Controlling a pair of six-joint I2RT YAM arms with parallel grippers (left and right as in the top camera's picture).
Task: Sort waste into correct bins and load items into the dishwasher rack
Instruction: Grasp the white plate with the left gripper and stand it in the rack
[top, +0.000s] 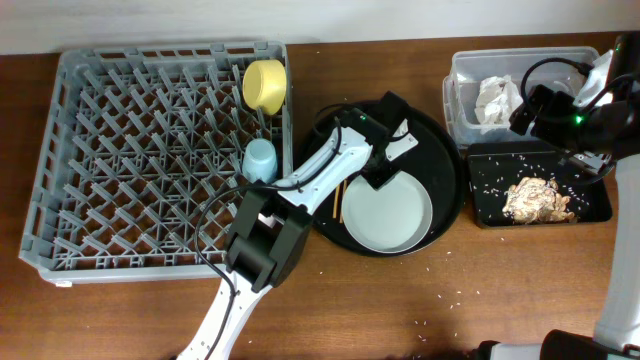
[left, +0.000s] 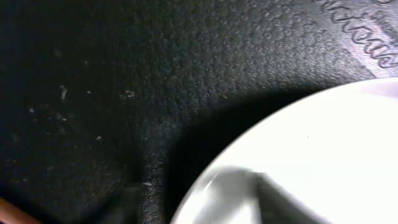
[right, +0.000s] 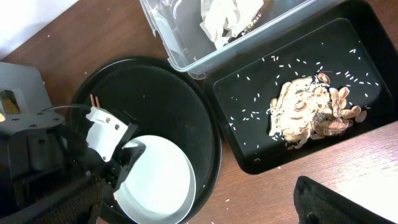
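Note:
The pale grey-white plate (top: 390, 215) lies flat in the round black tray (top: 445, 170). My left gripper (top: 376, 181) is low at the plate's far-left rim, open, with one finger over the plate (left: 323, 143) and one outside it. The chopsticks (top: 338, 200) lie in the round tray beside the plate. The yellow bowl (top: 264, 85) and light blue cup (top: 260, 160) stand in the grey rack (top: 120, 150). The napkin (top: 497, 98) is in the clear tub (top: 455, 100). The food scraps (top: 538, 198) are in the black tray (top: 490, 175). My right gripper (top: 588, 152) hovers above the bins, open and empty. The pink cup is out of view.
Pale grains are scattered in the black tray (right: 249, 112) and on the wooden table (top: 440, 300). The left arm reaches from the table's front over the rack's right edge. The bins stand one behind the other at the right of the round tray.

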